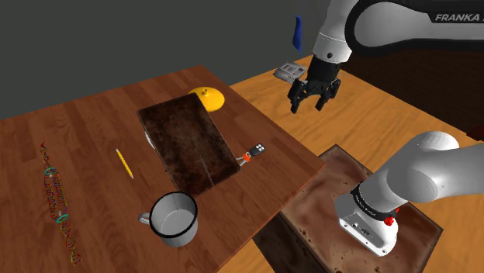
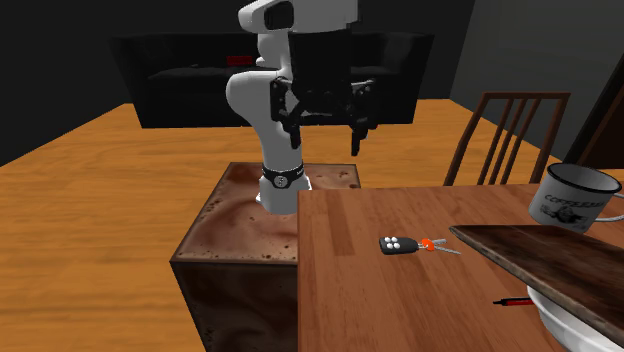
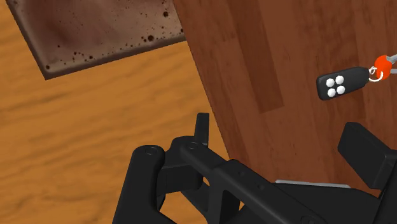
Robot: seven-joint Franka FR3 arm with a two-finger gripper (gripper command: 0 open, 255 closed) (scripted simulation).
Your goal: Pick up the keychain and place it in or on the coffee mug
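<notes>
Shoulder view looks down on a big brown wooden table (image 1: 93, 132) that stands on an orange wooden floor (image 1: 372, 101). Next to the table is a dark brown spotty box (image 1: 310, 213), and the white robot arm (image 1: 434, 174) stands on top of it. The arm goes up and bends over toward the table. A flat dark brown board (image 1: 190, 143) lies in the middle of the table. A mug (image 1: 174, 219) with a dark rim stands the right way up on the table, just past one end of the board and close to the table's edge. The black gripper (image 1: 309, 105) hangs up in the air above the place where the table's edge meets the floor. Its two fingers are apart and there is nothing between them. A long twisty string of many colours (image 1: 56, 203) lies far over on the shoulder view's left side of the table. A round yellow thing (image 1: 208, 98) sits by the far end of the board. A thin yellow pencil (image 1: 124, 163) lies between the board and the twisty string. The keychain (image 1: 254, 150) lies flat on the table, just beside the board's corner and near the table edge by the box. It has a black part with four white buttons and an orange ring. It is well apart from the mug, and the gripper is not touching it.
</notes>
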